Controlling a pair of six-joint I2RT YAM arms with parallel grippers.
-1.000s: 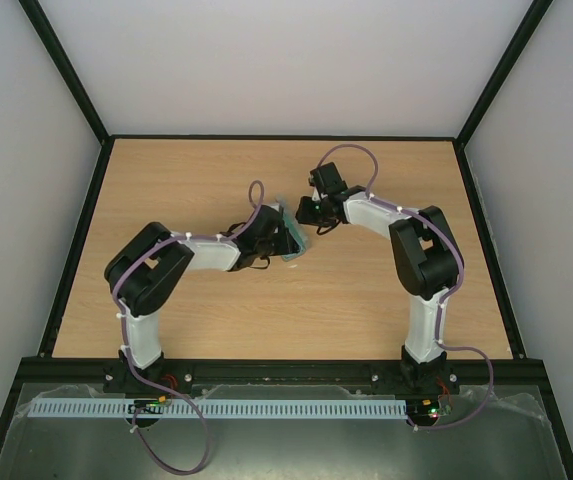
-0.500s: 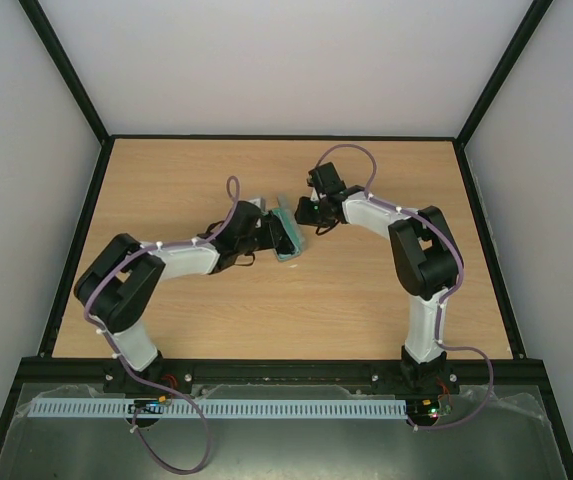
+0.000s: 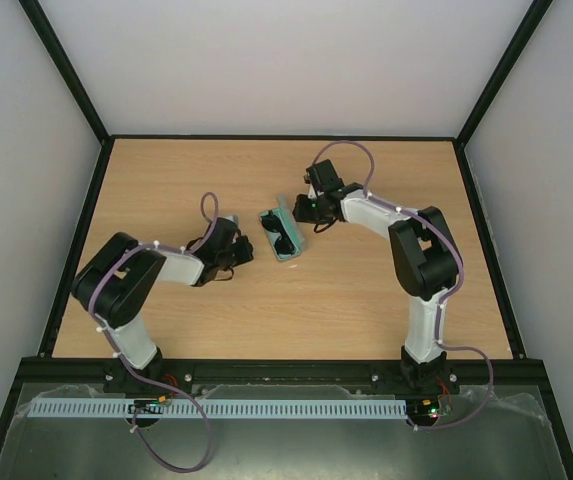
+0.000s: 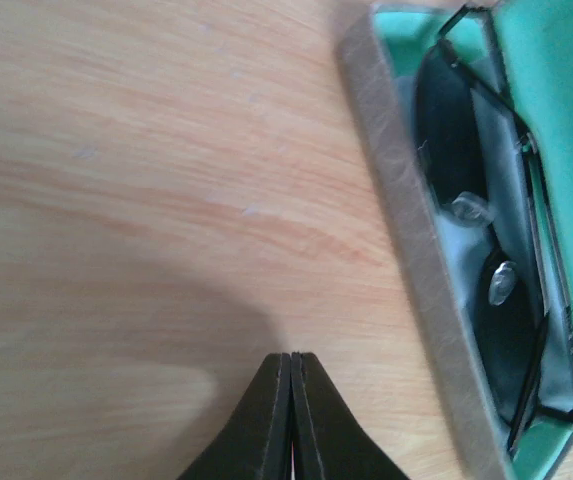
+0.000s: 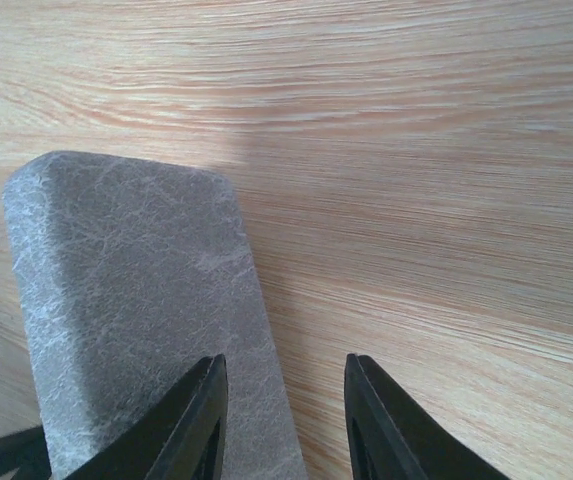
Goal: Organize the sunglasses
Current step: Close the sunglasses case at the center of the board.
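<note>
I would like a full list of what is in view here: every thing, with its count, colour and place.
sunglasses: one pair, dark lenses, thin dark frame; folded inside the open case
case: one, grey outside, green lining; open, mid-table
cloth: apparently one, pale blue; under the sunglasses in the case
table: one, light wood
walls: white, on three sides of the table
left gripper: black, shut, left of the case
right gripper: black, open, at the lid's grey back
</note>
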